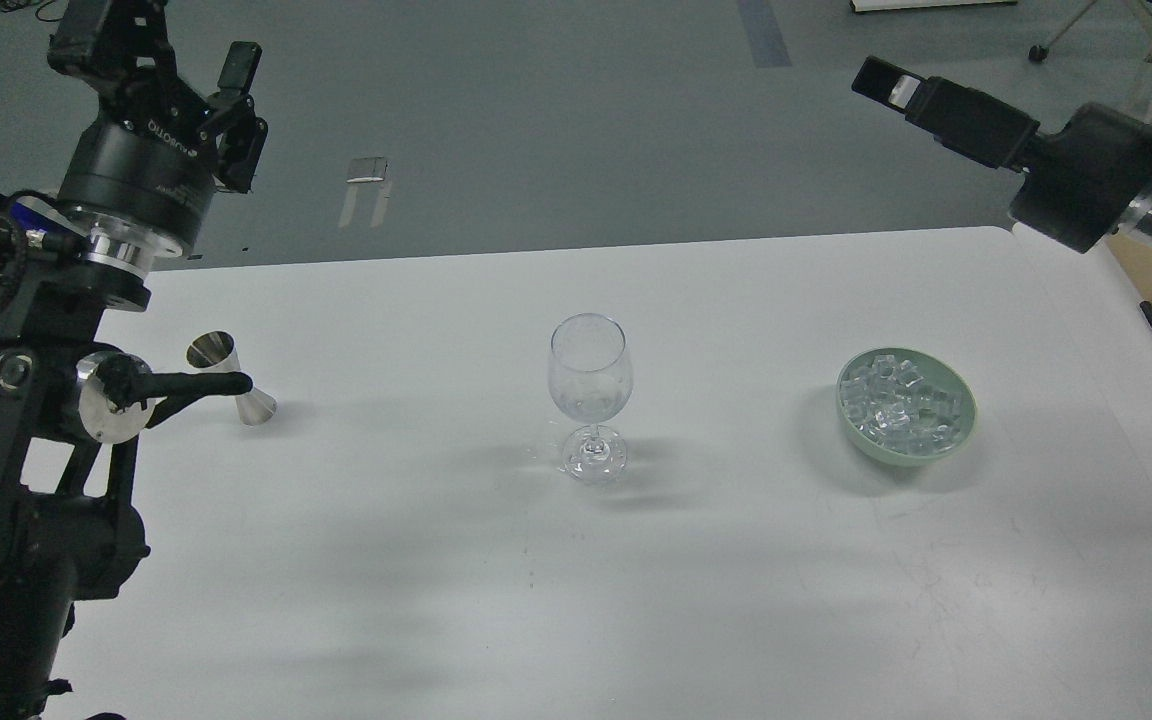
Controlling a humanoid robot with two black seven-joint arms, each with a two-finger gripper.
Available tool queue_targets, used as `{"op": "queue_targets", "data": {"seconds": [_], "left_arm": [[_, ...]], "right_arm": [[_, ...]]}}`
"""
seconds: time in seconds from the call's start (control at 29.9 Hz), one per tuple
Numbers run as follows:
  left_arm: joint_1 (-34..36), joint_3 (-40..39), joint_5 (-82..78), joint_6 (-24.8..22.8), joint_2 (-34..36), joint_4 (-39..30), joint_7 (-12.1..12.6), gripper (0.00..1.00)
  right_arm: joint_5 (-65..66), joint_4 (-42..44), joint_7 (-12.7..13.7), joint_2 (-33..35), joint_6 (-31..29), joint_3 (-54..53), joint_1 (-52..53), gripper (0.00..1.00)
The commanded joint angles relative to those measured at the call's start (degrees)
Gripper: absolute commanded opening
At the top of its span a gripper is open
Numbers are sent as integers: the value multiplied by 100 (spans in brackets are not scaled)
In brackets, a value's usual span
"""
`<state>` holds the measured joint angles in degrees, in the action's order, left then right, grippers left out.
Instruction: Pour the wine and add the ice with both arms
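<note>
A clear stemmed wine glass (pixel 588 375) stands upright in the middle of the white table (pixel 436 560); it looks empty. A pale green bowl (pixel 966 425) at the right holds many small clear ice cubes (pixel 901 402). My right gripper (pixel 884 84) is raised high above the table's far right, well up and away from the bowl. Its fingers are close together with a small glassy glint, an ice cube (pixel 900 92), between the tips. My left gripper (pixel 171 55) is raised at the far left, fingers spread and empty.
A silver double-cone jigger (pixel 236 385) stands on the table at the left, beside my left arm's joint. A wooden block (pixel 1151 280) shows at the right edge. The table's far edge runs behind the glass, with grey floor beyond.
</note>
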<state>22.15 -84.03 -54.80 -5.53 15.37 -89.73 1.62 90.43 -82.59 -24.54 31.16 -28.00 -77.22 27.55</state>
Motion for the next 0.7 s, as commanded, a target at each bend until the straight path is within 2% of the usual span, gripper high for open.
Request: {"op": "queue_targets", "data": {"seconds": [0.0, 0.13, 0.23, 0.27, 0.33, 0.4, 0.5, 0.6, 0.67], "left_arm": [[18, 1, 206, -36, -25, 17, 382, 98], [18, 54, 330, -658, -34, 332, 409, 98], [44, 36, 522, -1439, -78, 763, 322, 98], [44, 45, 697, -1686, -78, 912, 278, 98], [53, 45, 830, -1881, -86, 1080, 216, 98], [79, 27, 927, -1934, -113, 1291, 41, 98], [193, -17, 1181, -1934, -270, 1406, -599, 98], [159, 18, 1349, -1934, -289, 1415, -864, 98], [141, -16, 1367, -1934, -306, 1406, -909, 98]], "right_arm": [[-754, 103, 63, -5, 0, -12, -171, 100], [-1975, 383, 142, -618, 0, -83, -171, 100], [-2407, 875, 580, -1444, 0, -197, 48, 100], [-2425, 990, 660, -1646, 153, -232, 171, 100], [-2434, 1052, 661, -1815, 303, -232, 251, 100], [-2434, 1026, 652, -2008, 479, -232, 295, 100], [-2443, 860, 652, -2298, 550, -232, 417, 100], [-2443, 684, 652, -2509, 567, -267, 506, 100], [-2443, 639, 652, -2589, 576, -276, 506, 100]]}}
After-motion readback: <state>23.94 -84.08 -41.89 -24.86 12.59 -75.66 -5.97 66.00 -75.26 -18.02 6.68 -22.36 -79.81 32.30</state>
